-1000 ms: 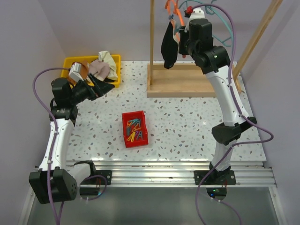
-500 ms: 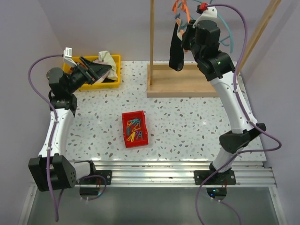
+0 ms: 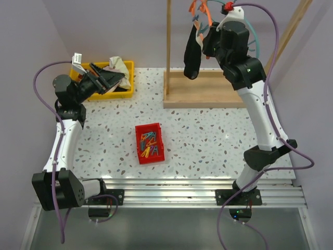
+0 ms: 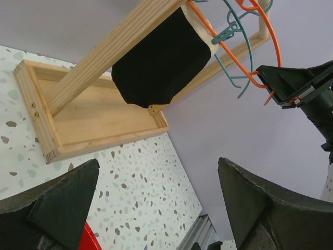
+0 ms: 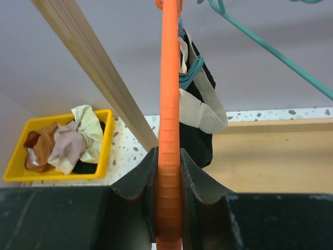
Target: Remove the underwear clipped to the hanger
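Observation:
The black underwear (image 3: pixel 191 54) with a cream-white band hangs from the orange hanger (image 3: pixel 200 13), held by a teal clip (image 5: pixel 190 73). It also shows in the left wrist view (image 4: pixel 158 67) and the right wrist view (image 5: pixel 200 140). My right gripper (image 5: pixel 169 177) (image 3: pixel 209 37) is shut on the orange hanger (image 5: pixel 169 104), high beside the rack. The rust-brown underwear (image 5: pixel 39 143) lies in the yellow bin (image 5: pixel 106 140). My left gripper (image 3: pixel 117 80) is open and empty above that bin, pointing toward the rack (image 4: pixel 158 172).
A teal hanger (image 3: pixel 252 39) hangs beside the orange one. The wooden rack has an upright post (image 3: pixel 168 36) and a tray base (image 3: pixel 208 94). A red bin (image 3: pixel 139 143) of coloured clips sits mid-table. Pale cloths (image 3: pixel 118 65) fill the yellow bin (image 3: pixel 130 73).
My left gripper has risen from the yellow bin, turned toward the rack and stands open. My right arm has lifted the hanger a little, and the black underwear has swung.

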